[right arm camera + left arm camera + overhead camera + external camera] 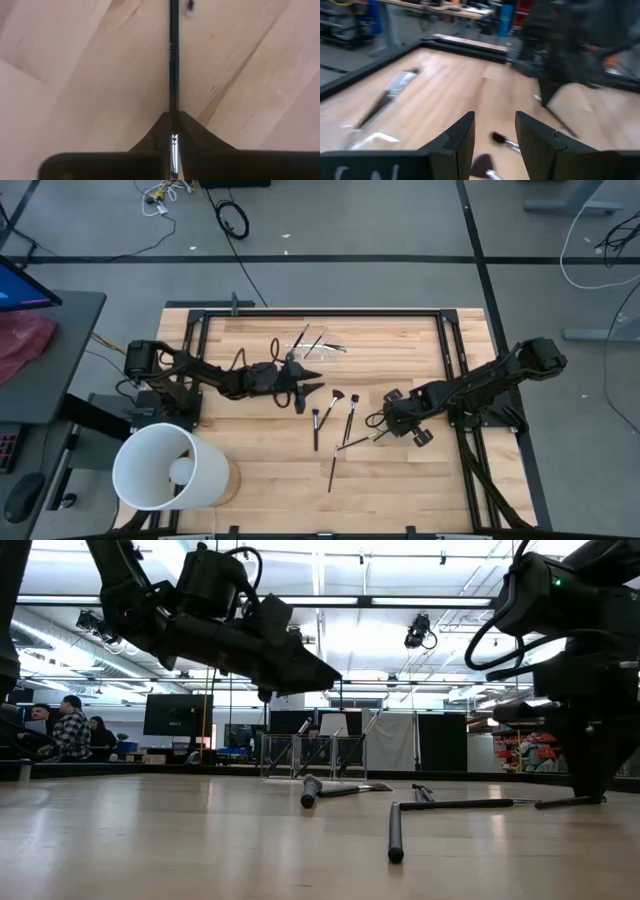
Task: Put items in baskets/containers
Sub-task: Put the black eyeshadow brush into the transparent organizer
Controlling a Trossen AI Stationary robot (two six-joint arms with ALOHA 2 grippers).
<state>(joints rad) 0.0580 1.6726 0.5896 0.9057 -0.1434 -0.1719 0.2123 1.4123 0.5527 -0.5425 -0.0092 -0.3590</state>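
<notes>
- Near the table's middle, we have our right gripper (172, 131) clamped on a thin makeup brush (173, 60), its fingers pinching the silvery ferrule end while the dark handle runs straight out ahead of them.
- Seen from above, that brush (357, 442) lies flat on the wood, its long axis pointing from our right gripper (383, 431) toward the loose brushes beside it.
- Our target is the clear holder (318, 346), which sits toward the far edge of the table and already has a few brushes in it.
- From the held brush, the holder lies up-table and toward the left arm's side, so we judge the next move needs a lift, a tilt to upright and a carry across.
- Our left gripper (303, 387) hovers between the holder and the loose brushes (334, 408), fingers spread and empty; it is the nearer arm to the holder.
- Off at the near left corner stands a white bucket (166, 467), well apart from the brushes.
</notes>
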